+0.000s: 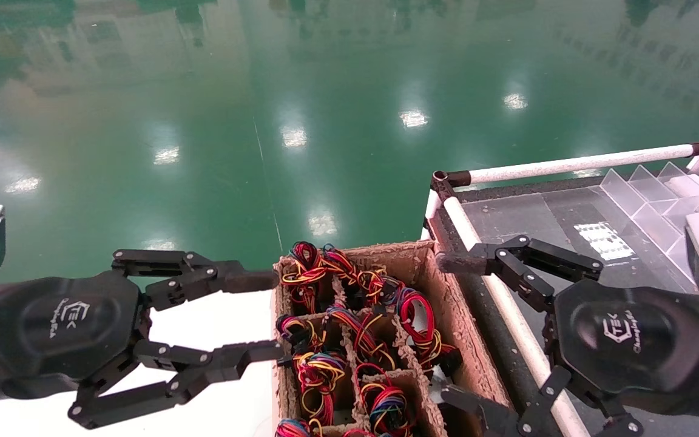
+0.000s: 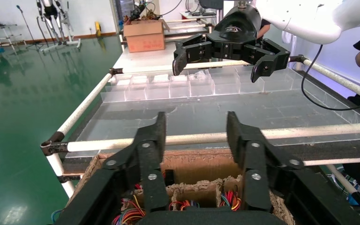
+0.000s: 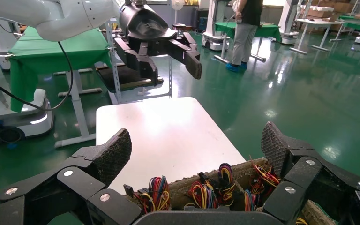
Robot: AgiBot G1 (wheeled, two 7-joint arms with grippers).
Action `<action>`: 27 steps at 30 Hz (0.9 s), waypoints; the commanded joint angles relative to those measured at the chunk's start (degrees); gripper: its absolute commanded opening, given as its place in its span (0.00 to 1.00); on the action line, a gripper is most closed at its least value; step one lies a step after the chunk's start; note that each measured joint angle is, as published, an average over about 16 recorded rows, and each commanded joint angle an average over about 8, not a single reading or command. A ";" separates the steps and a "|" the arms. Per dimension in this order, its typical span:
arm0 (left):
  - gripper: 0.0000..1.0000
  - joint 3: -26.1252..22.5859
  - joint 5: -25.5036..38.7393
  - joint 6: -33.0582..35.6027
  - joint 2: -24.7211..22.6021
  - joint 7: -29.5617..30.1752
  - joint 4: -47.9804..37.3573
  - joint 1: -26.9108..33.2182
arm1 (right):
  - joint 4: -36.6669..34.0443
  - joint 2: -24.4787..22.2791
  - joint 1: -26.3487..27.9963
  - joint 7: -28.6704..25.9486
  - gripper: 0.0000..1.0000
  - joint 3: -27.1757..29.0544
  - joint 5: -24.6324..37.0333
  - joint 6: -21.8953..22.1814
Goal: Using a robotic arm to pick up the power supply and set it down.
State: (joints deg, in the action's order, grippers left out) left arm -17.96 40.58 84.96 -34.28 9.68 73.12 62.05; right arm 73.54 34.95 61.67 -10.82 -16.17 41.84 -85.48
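Several power supplies stand in the compartments of a cardboard box (image 1: 450, 303). Only their looped red, yellow and blue wire bundles (image 1: 319, 267) show; the grey bodies are hidden in the cells. My left gripper (image 1: 267, 315) is open at the box's left edge, fingertips level with the rim. It holds nothing, and in the left wrist view the left gripper (image 2: 194, 136) hangs above the wire bundles (image 2: 232, 199). My right gripper (image 1: 449, 331) is open wide over the box's right wall. In the right wrist view the right gripper (image 3: 194, 145) is empty above the wire bundles (image 3: 201, 192).
A white table (image 1: 216, 328) lies left of the box. On the right stands a work table with a dark mat (image 1: 531, 212), a white tube rail (image 1: 568, 162) and clear divider trays (image 1: 659, 194). Green floor lies beyond. A person (image 3: 248, 28) stands far off.
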 commanded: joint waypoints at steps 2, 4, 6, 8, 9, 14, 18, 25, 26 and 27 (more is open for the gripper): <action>0.00 0.00 0.00 0.00 0.00 0.00 0.00 0.00 | 0.00 0.00 0.00 0.00 1.00 0.00 0.00 0.00; 0.00 0.00 0.00 0.00 0.00 0.00 0.00 0.00 | 0.00 0.00 0.00 0.00 1.00 0.00 0.00 0.00; 0.00 0.00 0.00 0.00 0.00 0.00 0.00 0.00 | 0.00 0.00 0.00 0.00 1.00 0.00 0.00 0.00; 0.00 0.00 0.00 0.00 0.00 0.00 0.00 0.00 | 0.00 0.00 0.00 0.00 1.00 0.00 0.00 0.00; 0.00 0.00 0.00 0.00 0.00 0.00 0.00 0.00 | 0.00 0.00 0.00 0.00 1.00 0.00 0.00 0.00; 0.00 0.00 0.00 0.00 0.00 0.00 0.00 0.00 | 0.00 0.00 0.00 0.00 1.00 0.00 0.00 0.00; 0.00 0.00 0.00 0.00 0.00 0.00 0.00 0.00 | 0.00 0.00 0.00 0.00 1.00 0.00 0.00 0.00; 0.48 0.00 0.00 0.00 0.00 0.00 0.00 0.00 | 0.00 0.00 0.00 0.00 1.00 0.00 0.00 0.00; 0.60 0.00 0.00 0.00 0.00 0.00 0.00 0.00 | 0.00 0.00 0.00 0.00 1.00 0.00 0.00 0.00; 0.73 0.00 0.00 0.00 0.00 0.00 0.00 0.00 | 0.00 0.00 0.00 0.00 1.00 0.00 0.00 0.00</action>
State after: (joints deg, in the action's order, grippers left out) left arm -17.96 40.58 84.96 -34.28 9.68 73.12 62.05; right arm 73.54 34.95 61.67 -10.82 -16.17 41.84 -85.48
